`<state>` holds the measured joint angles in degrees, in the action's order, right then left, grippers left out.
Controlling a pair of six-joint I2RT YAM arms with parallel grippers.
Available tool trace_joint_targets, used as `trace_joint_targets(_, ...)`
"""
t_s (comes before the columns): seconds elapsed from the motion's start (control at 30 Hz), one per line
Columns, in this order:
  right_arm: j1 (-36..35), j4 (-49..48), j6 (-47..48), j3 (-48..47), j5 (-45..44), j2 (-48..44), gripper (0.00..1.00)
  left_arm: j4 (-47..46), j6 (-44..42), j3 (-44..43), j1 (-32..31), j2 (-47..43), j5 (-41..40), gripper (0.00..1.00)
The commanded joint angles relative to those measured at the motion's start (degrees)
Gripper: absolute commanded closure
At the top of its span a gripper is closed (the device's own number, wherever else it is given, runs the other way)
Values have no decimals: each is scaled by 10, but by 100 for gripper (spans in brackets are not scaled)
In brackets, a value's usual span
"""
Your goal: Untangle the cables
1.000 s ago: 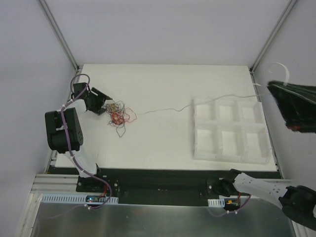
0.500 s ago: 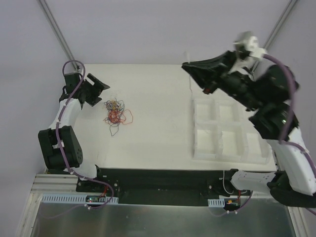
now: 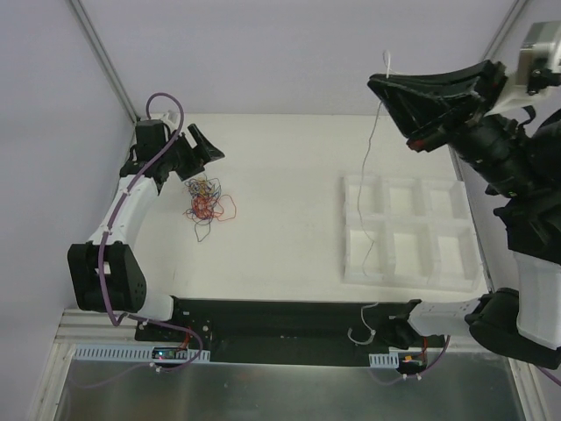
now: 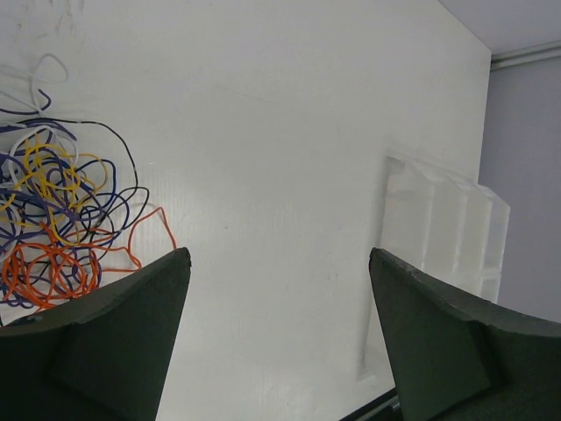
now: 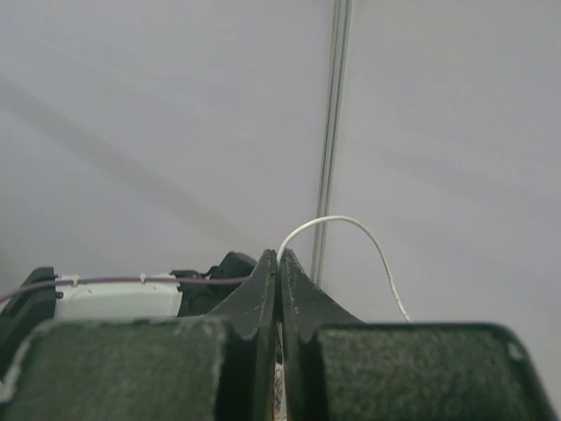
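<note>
The cables (image 3: 203,203) lie as a small tangle of orange, blue, yellow and black wires on the white table, at the left edge of the left wrist view (image 4: 53,224). My left gripper (image 3: 191,154) hovers just behind the tangle, open, with nothing between its fingers (image 4: 276,254). My right gripper (image 3: 388,85) is raised high at the right, shut on a single white wire (image 3: 366,167). That wire hangs down over the tray, clear of the tangle. In the right wrist view the white wire (image 5: 351,221) loops out of the closed tips (image 5: 279,254).
A white tray (image 3: 351,263) with six compartments sits on the right side of the table, also seen in the left wrist view (image 4: 438,228). Grey walls enclose the table on three sides. The arm bases stand on the black rail at the near edge.
My right arm has swung left and toward the far edge, and the white wire that stretched to the tangle now hangs free over the tray. My left gripper has moved toward the far edge and opened a little wider.
</note>
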<state>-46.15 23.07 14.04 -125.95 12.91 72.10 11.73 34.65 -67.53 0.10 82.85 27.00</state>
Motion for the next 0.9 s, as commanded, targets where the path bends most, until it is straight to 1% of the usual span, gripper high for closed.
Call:
trace_joint_targets(0.0, 3, -7, 4, -74, 8, 60, 100, 1, -33, 3, 1, -42, 5, 18)
trace_joint_targets(0.1, 10, -11, 3, -121, 6, 92, 100, 1, -38, 4, 2, -49, 5, 18)
trace_joint_targets(0.2, 15, -20, -1, -99, 3, 96, 100, 1, -37, 6, 2, -58, 5, 17)
trace_joint_targets(0.23, 16, -28, -2, -71, 0, 89, 100, 0, -37, 6, 1, -60, 5, 17)
trace_joint_targets(0.37, 17, -81, -15, 88, -13, 52, 100, 1, -35, 6, 2, -66, 9, 18)
trace_joint_targets(0.43, 17, -91, -19, 140, -24, 38, 100, 0, -32, 6, 3, -69, 10, 17)
trace_joint_targets(0.63, 20, -108, -42, 257, -13, 22, 100, -6, -22, 8, 2, -73, 22, 18)
trace_joint_targets(0.73, 22, -102, -50, 320, -4, 34, 100, -8, -20, 9, 1, -71, 29, 17)
trace_joint_targets(0.87, 26, -93, -71, 376, 9, 61, 99, -15, -12, 13, 2, -71, 39, 18)
